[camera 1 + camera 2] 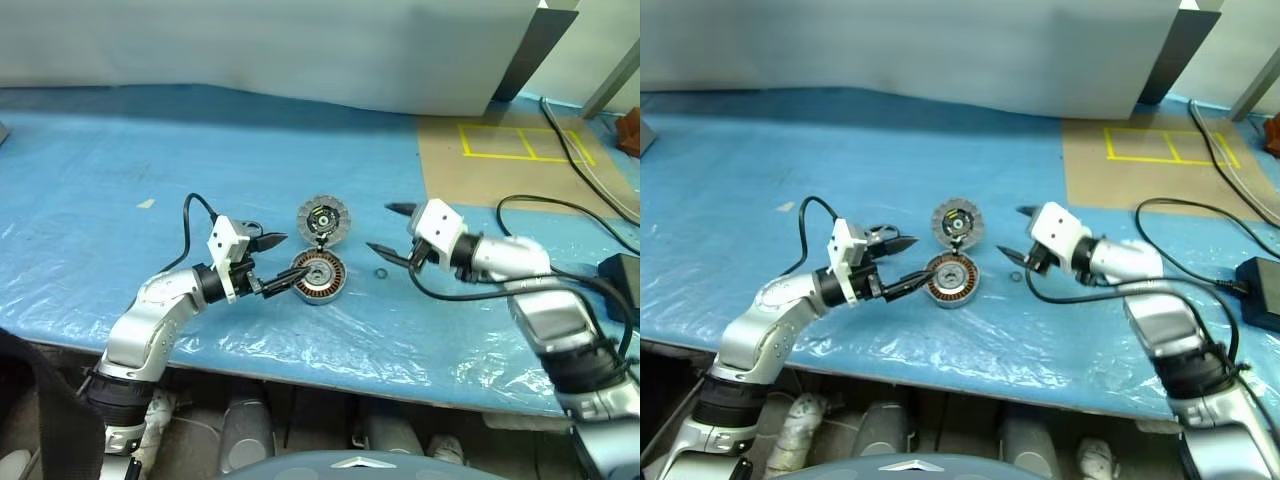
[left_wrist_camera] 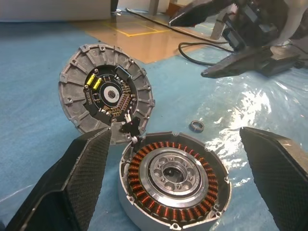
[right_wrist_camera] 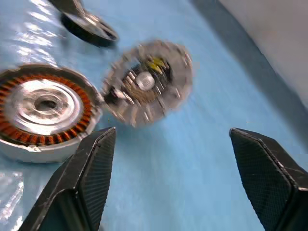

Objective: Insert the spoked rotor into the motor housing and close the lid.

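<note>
On blue sheeting (image 1: pixel 120 200): one motor housing (image 1: pixel 318 278), one lid (image 1: pixel 323 219), one ring (image 1: pixel 381 273).

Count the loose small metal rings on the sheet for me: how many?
1. The small ring lies on the blue sheet, between the motor housing and the right gripper, apart from both. Others could be hidden behind the arms.

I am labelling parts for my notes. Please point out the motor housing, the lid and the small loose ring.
motor housing (image 2: pixel 175 180): left wrist view, on its central hub.
lid (image 2: pixel 106 94): left wrist view, on its dark inner face.
small loose ring (image 2: pixel 196 126): left wrist view, on its rim.
</note>
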